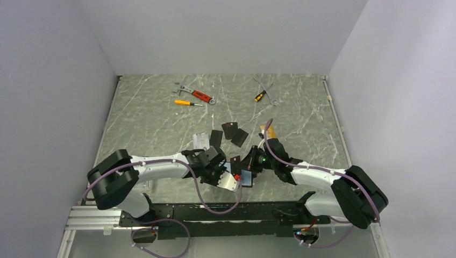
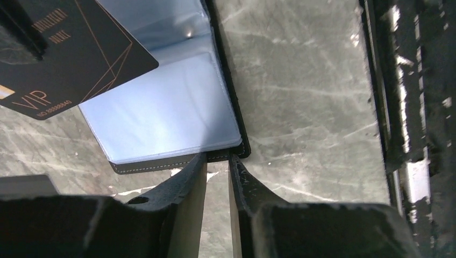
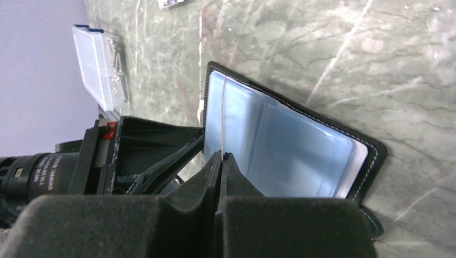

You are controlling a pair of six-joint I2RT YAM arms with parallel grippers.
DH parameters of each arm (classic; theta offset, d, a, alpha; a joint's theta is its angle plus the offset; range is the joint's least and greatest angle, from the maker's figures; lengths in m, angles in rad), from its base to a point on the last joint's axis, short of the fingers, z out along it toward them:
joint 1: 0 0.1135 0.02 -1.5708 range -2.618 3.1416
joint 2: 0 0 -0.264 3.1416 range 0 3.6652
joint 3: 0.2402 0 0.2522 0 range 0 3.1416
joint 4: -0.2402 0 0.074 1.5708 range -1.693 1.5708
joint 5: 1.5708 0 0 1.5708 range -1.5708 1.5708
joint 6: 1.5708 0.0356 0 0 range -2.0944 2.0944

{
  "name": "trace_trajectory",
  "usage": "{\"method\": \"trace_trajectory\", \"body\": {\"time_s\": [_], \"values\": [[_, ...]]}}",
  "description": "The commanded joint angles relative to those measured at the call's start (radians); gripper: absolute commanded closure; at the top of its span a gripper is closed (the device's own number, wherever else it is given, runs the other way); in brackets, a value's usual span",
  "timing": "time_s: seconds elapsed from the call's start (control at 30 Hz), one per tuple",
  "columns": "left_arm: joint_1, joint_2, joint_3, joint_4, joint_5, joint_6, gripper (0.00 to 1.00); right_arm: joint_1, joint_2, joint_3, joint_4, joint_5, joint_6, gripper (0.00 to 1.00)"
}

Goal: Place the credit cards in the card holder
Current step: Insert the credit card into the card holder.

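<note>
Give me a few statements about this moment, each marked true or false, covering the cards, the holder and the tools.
1. The right gripper is shut on a black VIP card. True.
2. The card holder is folded closed. False: it is open, its pale clear pockets showing.
3. A gold-orange card lies on the table beyond the right gripper. True.
4. The black VIP card sits fully inside a pocket. False: it is outside the pockets, with its printed face in plain view in front of the open holder.
5. The hand tools lie beside the arm bases. False: they lie at the table's far end.
</note>
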Motion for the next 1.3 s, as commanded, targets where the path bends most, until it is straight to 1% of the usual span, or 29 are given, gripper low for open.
{"method": "trace_trajectory", "body": {"time_s": [0.0,0.17,0.27,0.33,0.5,0.57,0.6,0.8,0.93,1.1,1.27], "values": [[-0.047,0.029,0.030,-0.039,0.046,-0.132,0.73,0.003,-0.025,-0.037,0.004,0.076,0.020,1.00],[-0.077,0.008,0.041,-0.079,0.125,-0.194,0.73,0.015,-0.113,-0.053,-0.112,0.144,-0.003,1.00],[-0.087,-0.003,0.062,-0.105,0.166,-0.217,0.72,0.014,-0.151,-0.046,-0.156,0.155,-0.028,1.00],[-0.087,-0.011,0.078,-0.121,0.169,-0.223,0.70,0.013,-0.156,-0.037,-0.158,0.158,-0.034,1.00],[-0.082,-0.072,0.121,-0.152,0.053,-0.191,0.62,0.018,-0.126,-0.049,-0.067,0.151,-0.020,1.00],[-0.077,-0.081,0.134,-0.161,0.029,-0.185,0.57,0.023,-0.098,-0.056,-0.025,0.145,-0.018,1.00],[-0.075,-0.081,0.138,-0.159,0.020,-0.184,0.56,0.028,-0.085,-0.059,-0.005,0.146,-0.016,1.00],[-0.082,-0.057,0.096,-0.077,0.005,-0.152,0.57,0.052,-0.027,-0.076,0.082,0.148,0.002,1.00],[-0.099,-0.035,0.046,-0.043,-0.041,-0.087,0.57,0.057,-0.028,-0.099,0.110,0.151,0.019,1.00],[-0.118,0.001,-0.003,-0.006,-0.102,-0.040,0.58,0.068,-0.025,-0.128,0.147,0.154,0.045,1.00],[-0.130,-0.005,-0.022,0.025,-0.116,-0.054,0.60,0.083,-0.018,-0.147,0.185,0.158,0.072,1.00]]}}
